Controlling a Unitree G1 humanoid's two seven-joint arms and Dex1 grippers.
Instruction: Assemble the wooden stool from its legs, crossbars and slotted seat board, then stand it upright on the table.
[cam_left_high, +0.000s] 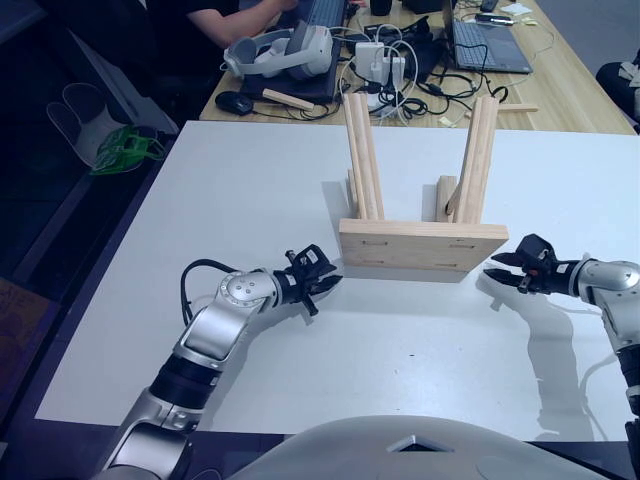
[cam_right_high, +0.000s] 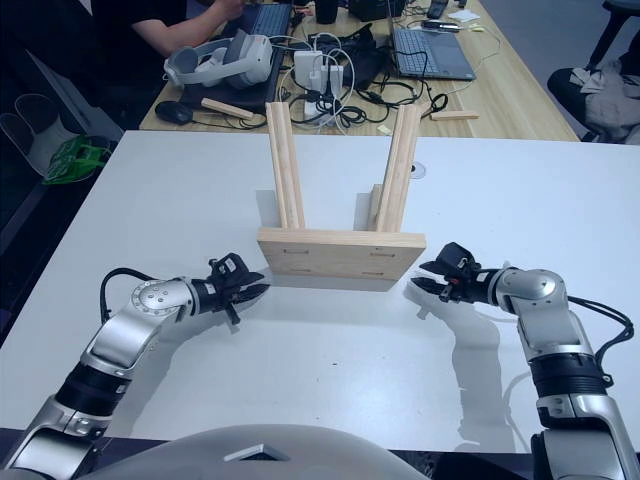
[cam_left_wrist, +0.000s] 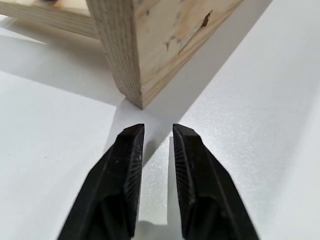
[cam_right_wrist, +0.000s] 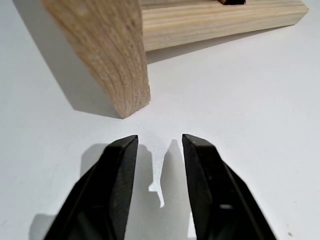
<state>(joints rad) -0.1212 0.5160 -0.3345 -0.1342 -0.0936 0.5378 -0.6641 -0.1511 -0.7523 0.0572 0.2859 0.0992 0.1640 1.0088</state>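
Note:
The wooden stool (cam_left_high: 423, 243) rests on the white table (cam_left_high: 250, 190). Its seat board (cam_right_high: 340, 254) faces me and its legs (cam_left_high: 362, 155) point away and up. My left gripper (cam_left_high: 334, 282) is low over the table just off the board's left corner, open with a narrow gap and nothing between its fingers (cam_left_wrist: 131, 150). My right gripper (cam_left_high: 489, 272) is at the board's right corner, open and empty as well, with the corner (cam_right_wrist: 131, 95) a short way ahead of its fingertips (cam_right_wrist: 197, 150).
Behind the table stands a wooden desk (cam_left_high: 570, 90) crowded with a headset (cam_left_high: 280, 50), laptops, cables and a mouse (cam_left_high: 235, 102). A loose wooden stick (cam_left_high: 288, 98) lies there. A green object (cam_left_high: 125, 148) sits off the table's far left corner.

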